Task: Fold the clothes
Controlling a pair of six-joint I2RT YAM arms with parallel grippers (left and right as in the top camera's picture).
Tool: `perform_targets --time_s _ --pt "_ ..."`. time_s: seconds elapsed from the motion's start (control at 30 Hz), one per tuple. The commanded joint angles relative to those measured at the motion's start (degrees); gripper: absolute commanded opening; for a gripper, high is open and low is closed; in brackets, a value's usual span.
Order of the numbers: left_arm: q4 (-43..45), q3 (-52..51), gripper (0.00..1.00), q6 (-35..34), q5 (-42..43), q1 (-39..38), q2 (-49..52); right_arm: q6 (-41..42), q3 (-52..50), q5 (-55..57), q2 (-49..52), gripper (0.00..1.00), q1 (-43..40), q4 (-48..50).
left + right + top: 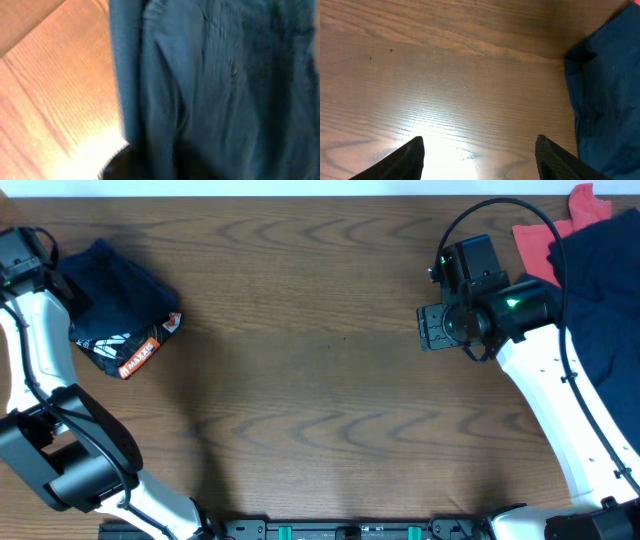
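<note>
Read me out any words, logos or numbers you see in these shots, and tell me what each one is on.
Orange strip at the edge of the folded navy garment: white capital lettering, too small to read.
White print on the same garment: blurred, not legible.
Navy pile and red cloth: no text visible.
Both wrist views: no text.

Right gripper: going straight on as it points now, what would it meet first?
Probably the bare table: only wood shows ahead of the open right gripper. The navy garment lies off to the side, apparently outside that line, though depth is unclear.
</note>
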Motion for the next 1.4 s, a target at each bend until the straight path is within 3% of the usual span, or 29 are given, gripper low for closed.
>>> perform_targets --time_s 0.0,0.17,0.27,0.43,0.63,0.8,0.93,1.03,1.23,1.3,1.37 --pt "-1.22 -0.28 0.98 -1.42 0.81 0.24 -0.9 -0.46 0.85 0.37 -0.7 0.7 0.26 0.0" --pt "-1.99 -0.26 0.98 -4.87 0.57 0.22 -5.18 0.17 0.85 0.04 -0.7 0.73 -0.39 1.14" --pt "-2.71 -0.26 0.98 -6.12 1.53 -0.5 -8.68 2.54 0.85 -0.52 -0.7 0.83 -1.77 2.67" --pt "-3.89 -0.28 0.98 -4.87 10.03 -6.34 -13.03 0.31 0.83 -8.11 -0.02 0.99 -5.27 11.06" --pt "-9.2 -0.26 0.98 3.13 15.08 -20.79 -13.53 -4.22 0.83 -10.8 1.18 0.99 -8.46 18.99" --pt "-21.07 -0.24 0.98 3.32 15.23 -26.49 -16.33 -0.57 0.83 -9.77 -2.47 0.99 -10.8 14.25" --pt "-25.4 -1.55 0.98 6.62 16.79 -28.3 -23.58 3.15 0.28 -4.96 -9.03 0.99 -11.52 10.12" --pt "-22.58 -6.69 0.98 8.26 16.87 -30.77 -33.11 5.62 -3.45 -0.61 -16.9 0.99 -10.32 10.4" --pt "-1.81 -31.56 0.98 7.72 16.26 -36.96 -60.46 10.54 -25.09 14.16 -41.72 0.99 -2.38 20.2" --pt "5.46 -38.8 0.98 7.39 16.35 -37.66 -67.87 10.54 -31.56 15.17 -49.0 0.99 -1.44 22.36" --pt "7.17 -43.04 0.98 7.28 16.28 -37.77 -73.31 10.51 -36.0 14.93 -54.97 0.99 -1.46 21.38"
